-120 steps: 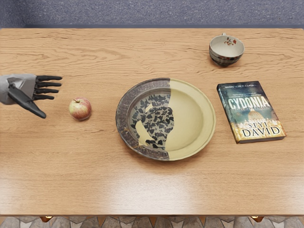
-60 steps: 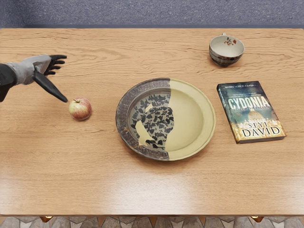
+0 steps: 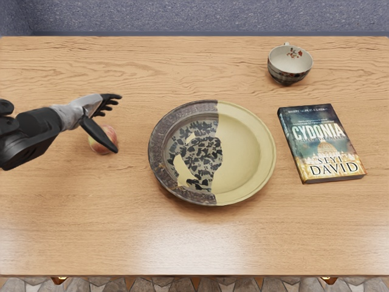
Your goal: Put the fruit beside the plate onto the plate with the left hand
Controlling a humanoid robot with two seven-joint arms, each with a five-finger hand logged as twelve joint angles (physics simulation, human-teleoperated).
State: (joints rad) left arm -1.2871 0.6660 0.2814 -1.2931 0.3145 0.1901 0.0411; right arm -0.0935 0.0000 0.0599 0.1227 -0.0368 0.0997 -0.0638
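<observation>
A red and yellow apple [image 3: 99, 141] lies on the table just left of the plate [image 3: 249, 146], a wide dish that is half dark-patterned and half cream. My left hand [image 3: 100, 115] reaches in from the left edge and hovers over the apple. Its fingers [image 3: 109, 101] are spread behind the fruit and its thumb [image 3: 99, 134] crosses in front, hiding part of it. The hand is open and holds nothing. My right arm is out of view.
A book [image 3: 320, 142] with a dark cover lies right of the plate. A small patterned cup [image 3: 289, 62] stands at the back right. The wooden table's front edge [image 3: 194, 274] runs along the bottom.
My left hand has moved right and forward, from the far left edge to above the apple. The apple, plate, book and cup have not moved.
</observation>
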